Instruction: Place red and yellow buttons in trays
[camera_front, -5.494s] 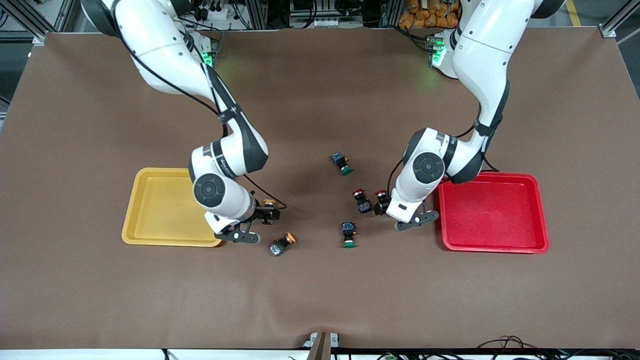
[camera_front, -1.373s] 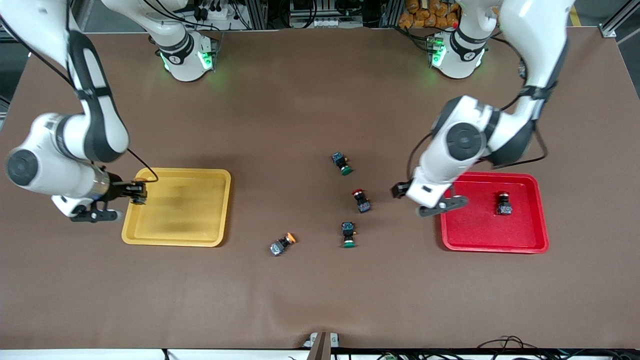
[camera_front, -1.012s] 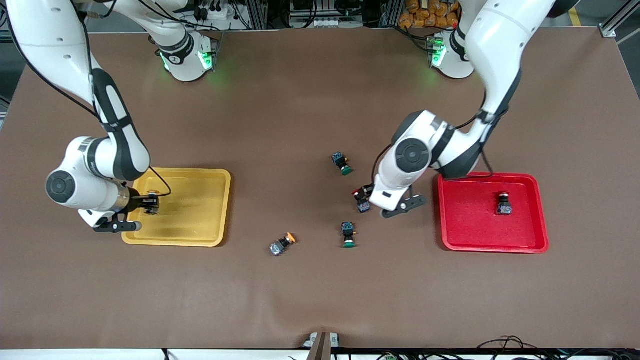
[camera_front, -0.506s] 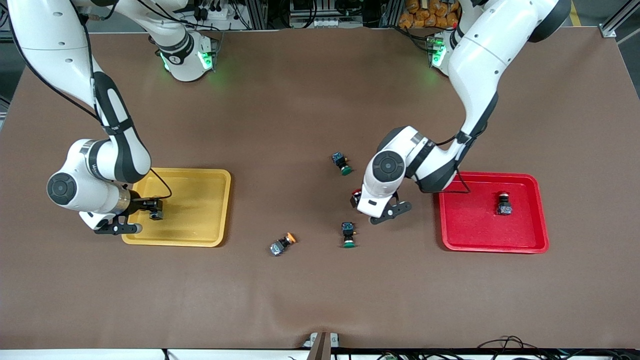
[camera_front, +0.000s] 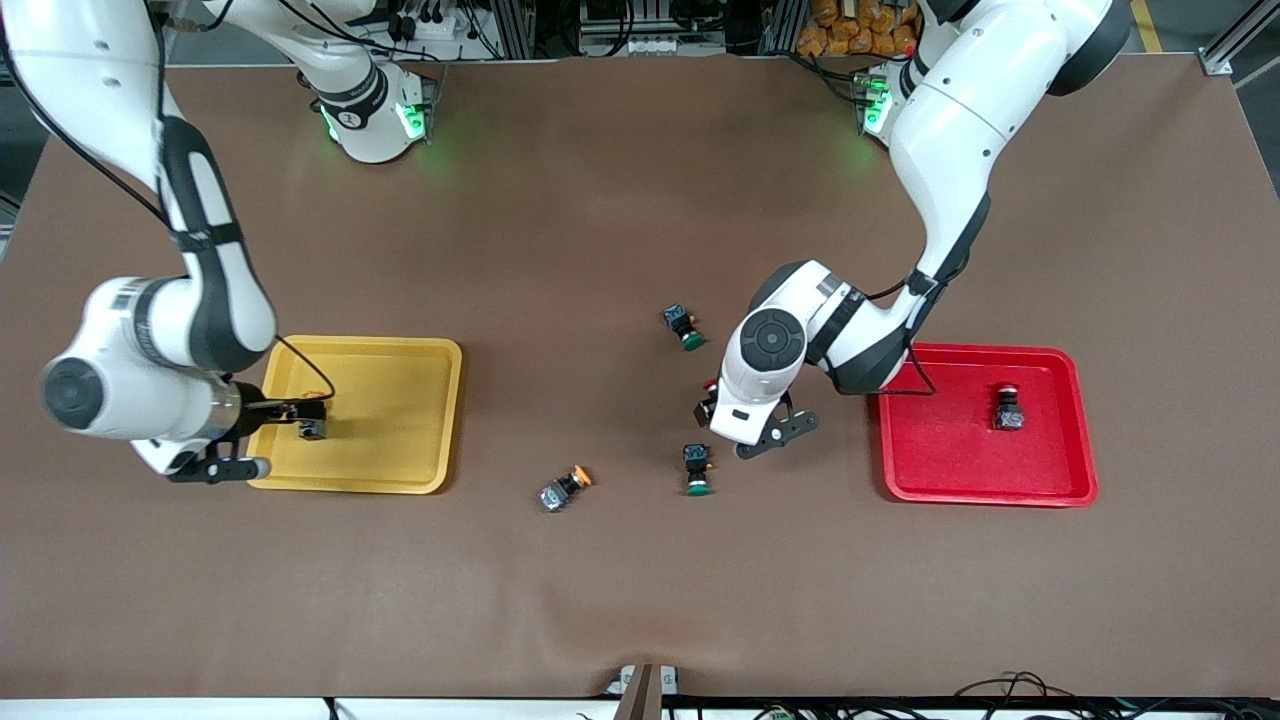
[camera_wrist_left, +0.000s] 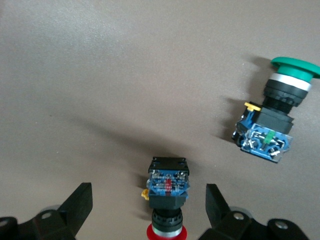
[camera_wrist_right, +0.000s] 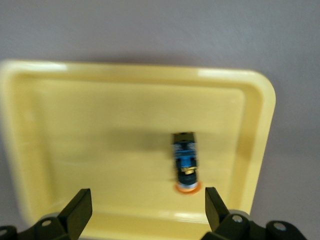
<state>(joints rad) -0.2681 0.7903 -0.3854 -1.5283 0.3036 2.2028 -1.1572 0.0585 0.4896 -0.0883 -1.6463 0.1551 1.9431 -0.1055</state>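
Note:
One yellow button (camera_front: 312, 430) (camera_wrist_right: 185, 165) lies loose in the yellow tray (camera_front: 400, 420) (camera_wrist_right: 100, 130). My right gripper (camera_front: 285, 438) (camera_wrist_right: 146, 210) hangs open over that tray's end nearest the right arm, holding nothing. A second yellow button (camera_front: 563, 489) lies on the table. One red button (camera_front: 1007, 408) rests in the red tray (camera_front: 950, 460). The other red button (camera_wrist_left: 167, 195) lies on the table, mostly hidden under my left hand in the front view. My left gripper (camera_front: 722, 432) (camera_wrist_left: 148, 210) is open, its fingers apart on either side of that button.
Two green-capped buttons lie mid-table: one (camera_front: 684, 327) farther from the front camera than the left hand, one (camera_front: 697, 470) (camera_wrist_left: 272, 120) nearer. The brown mat (camera_front: 640, 600) runs wide toward the front edge.
My right gripper opened, left the yellow button in the yellow tray and drew back toward its end. My left arm swung from the red tray down over the red button on the table.

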